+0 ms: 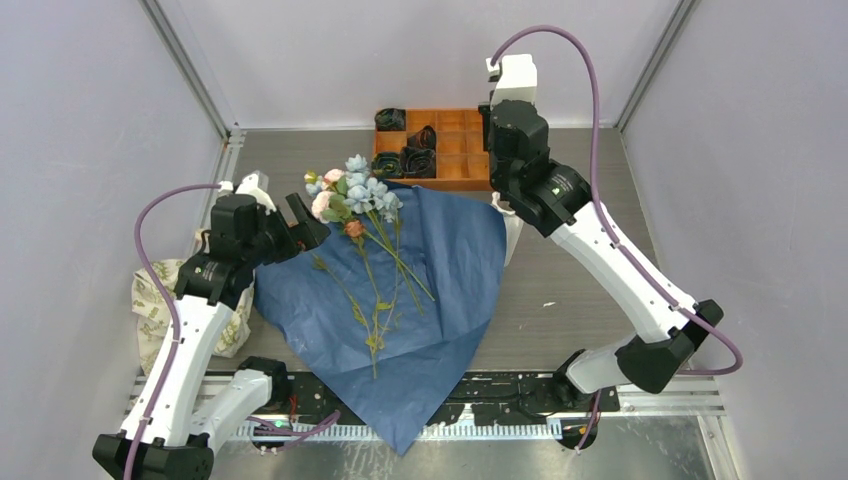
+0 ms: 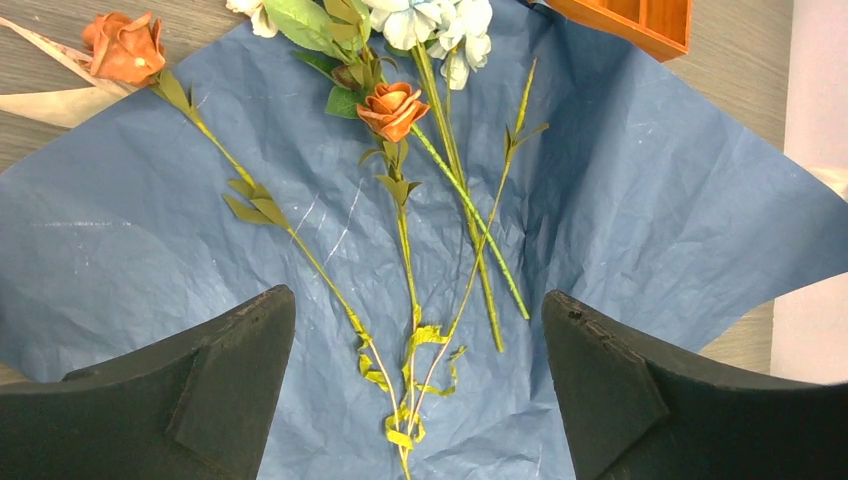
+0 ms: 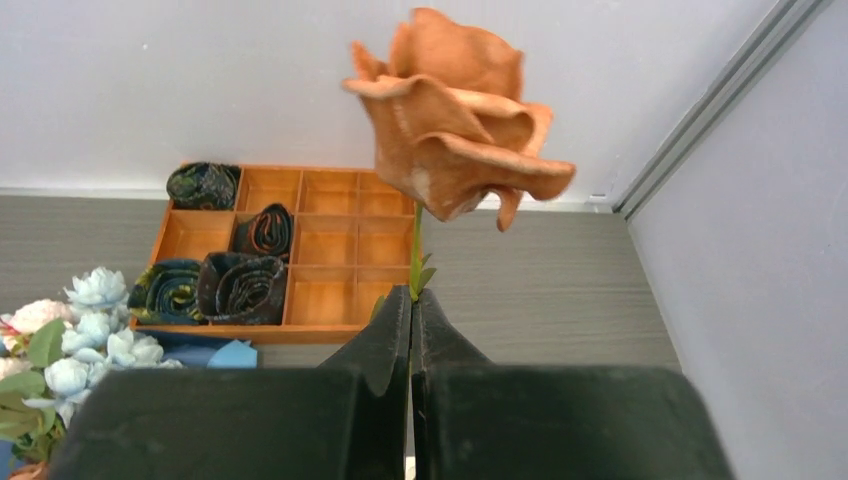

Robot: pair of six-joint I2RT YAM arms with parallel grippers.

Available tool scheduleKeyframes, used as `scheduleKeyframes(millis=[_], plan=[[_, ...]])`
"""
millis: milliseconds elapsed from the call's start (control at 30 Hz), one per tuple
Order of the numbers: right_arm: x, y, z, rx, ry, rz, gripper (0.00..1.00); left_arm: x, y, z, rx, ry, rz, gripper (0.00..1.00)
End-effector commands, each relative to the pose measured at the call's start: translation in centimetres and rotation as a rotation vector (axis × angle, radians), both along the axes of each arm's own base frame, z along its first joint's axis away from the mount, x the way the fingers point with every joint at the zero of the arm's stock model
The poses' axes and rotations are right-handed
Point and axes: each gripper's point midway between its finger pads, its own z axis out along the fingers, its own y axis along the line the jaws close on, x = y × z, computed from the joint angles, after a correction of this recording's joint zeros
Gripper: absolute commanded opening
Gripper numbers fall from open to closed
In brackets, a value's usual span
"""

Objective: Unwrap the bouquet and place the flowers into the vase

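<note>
Bouquet (image 1: 372, 240) status: unwrapped, as far as the views show. The blue wrapping paper (image 1: 450, 270) lies spread open on the surface (image 1: 570, 290). The flowers (image 1: 355, 195) lie loose on it, blooms toward the far side and stems toward the arm bases. A beige strip (image 2: 55, 103), probably the ribbon, lies off the paper's edge in the left wrist view.

Right end effector (image 3: 412, 300): jaws together, clamped on the thin green stem of one orange rose (image 3: 455, 110). The rose is held upright, off the paper, with the orange compartment tray (image 3: 335, 245) behind it.

Left end effector (image 2: 417, 300): jaws wide apart and holding nothing. It hovers over the paper near its left edge, beside the blooms.

The vase (image 1: 513, 238) shows only as a white form at the paper's right edge, mostly hidden under the right arm. Its mouth is not visible, so whether any stem is already in it cannot be told.

Assessment: the unwrapping step appears complete and the transfer step is at an early stage. One rose is in hand. The pale blue and pink blooms and two more orange roses (image 2: 393, 108) are left on the paper.
</note>
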Motion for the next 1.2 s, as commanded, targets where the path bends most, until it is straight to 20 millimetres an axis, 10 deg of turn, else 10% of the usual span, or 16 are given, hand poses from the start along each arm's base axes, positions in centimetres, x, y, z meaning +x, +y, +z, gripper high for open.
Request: scheduleKeyframes(millis=[0,667,900,1167], plan=[[-2.1,-1.3,1.8,0.108,-0.048,0.008,0.01,0.7,-0.7,1.3,-0.033,-0.052,-0.014,0.93],[-4.4,-1.6,-9.6,0.124,0.180,0.011,0.02,1.0,-1.4,0.7,-0.075,-0.037,-0.026,0.93],[-5.1,-1.6,-9.3,0.160,0.188,0.027,0.57,0.9,-1.3,0.7,-0.075,-0.038,-0.025,0.93],[-6.6,-2.0,-7.1,0.216,0.179,0.063,0.66,0.9,-1.5,0.6,-0.081,-0.037,-0.029,0.93]])
